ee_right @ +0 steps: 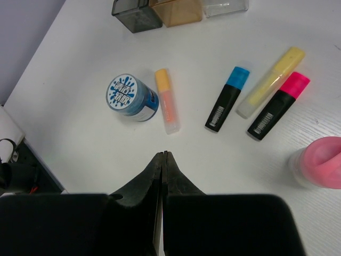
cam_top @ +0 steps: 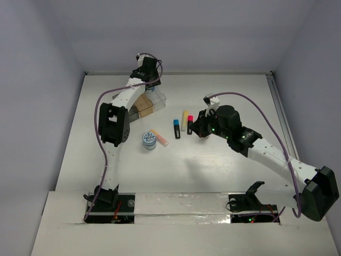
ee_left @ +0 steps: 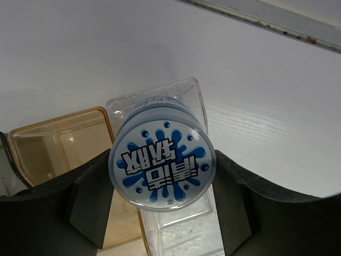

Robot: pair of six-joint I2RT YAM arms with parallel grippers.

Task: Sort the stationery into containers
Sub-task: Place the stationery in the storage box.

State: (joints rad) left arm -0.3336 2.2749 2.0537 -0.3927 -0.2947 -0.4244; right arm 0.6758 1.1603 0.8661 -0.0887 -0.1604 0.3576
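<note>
My left gripper [cam_top: 151, 88] is shut on a round blue-white jar and holds it above the clear bin [ee_left: 184, 90]. The tan bin [ee_left: 58, 130] is beside it and the dark grey bin [ee_left: 4, 170] is at the frame's edge. My right gripper [ee_right: 164, 154] is shut and empty, above the table near the loose items. A second jar and an orange highlighter [ee_right: 167, 106] lie together. The blue-black [ee_right: 227, 98], yellow [ee_right: 270, 81] and red-black [ee_right: 278, 105] highlighters lie side by side. A pink bottle-shaped piece [ee_right: 319, 162] stands to the right.
The three bins [cam_top: 154, 104] sit in a row at the back left, partly under the left arm. A metal rail [cam_top: 278, 106] runs along the table's right edge. Grey walls close in the back and sides. Purple cables loop off both arms.
</note>
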